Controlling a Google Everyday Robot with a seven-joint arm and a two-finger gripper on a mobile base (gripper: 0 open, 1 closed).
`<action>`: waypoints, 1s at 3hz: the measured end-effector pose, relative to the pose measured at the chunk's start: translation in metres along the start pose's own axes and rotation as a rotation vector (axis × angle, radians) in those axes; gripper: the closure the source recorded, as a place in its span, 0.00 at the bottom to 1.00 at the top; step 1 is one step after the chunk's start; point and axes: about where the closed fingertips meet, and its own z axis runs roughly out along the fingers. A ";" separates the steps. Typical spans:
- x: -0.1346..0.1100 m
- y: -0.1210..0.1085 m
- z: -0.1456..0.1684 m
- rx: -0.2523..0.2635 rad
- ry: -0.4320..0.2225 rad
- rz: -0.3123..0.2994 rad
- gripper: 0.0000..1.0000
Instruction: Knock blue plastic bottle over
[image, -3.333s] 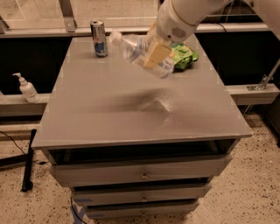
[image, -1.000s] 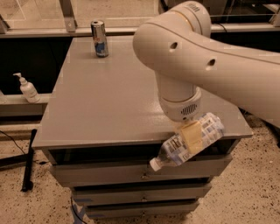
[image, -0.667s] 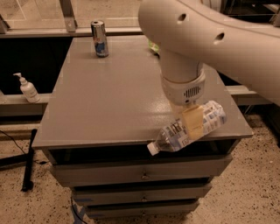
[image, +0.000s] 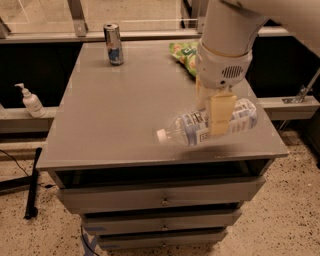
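Note:
The blue plastic bottle (image: 192, 129) is clear and bluish with a white cap and a white-and-blue label. It lies nearly horizontal, cap to the left, over the front right part of the grey cabinet top (image: 115, 115). My gripper (image: 216, 116) hangs from the white arm straight above it, and its tan fingers (image: 220, 114) are shut on the bottle's middle. The bottle is held above the top.
A slim silver-blue can (image: 114, 44) stands upright at the back left of the top. A green snack bag (image: 184, 52) lies at the back right, partly behind the arm. A white pump bottle (image: 31, 101) stands on the ledge to the left. Drawers (image: 160, 200) are below.
The arm has moved back and down from the front right edge, carrying the bottle further over the top. The bottle stays gripped and has tipped closer to level.

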 end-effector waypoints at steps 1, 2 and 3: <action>-0.008 -0.007 -0.003 0.038 -0.119 0.103 1.00; -0.013 -0.011 0.005 0.104 -0.205 0.176 1.00; -0.016 -0.020 0.021 0.185 -0.253 0.201 1.00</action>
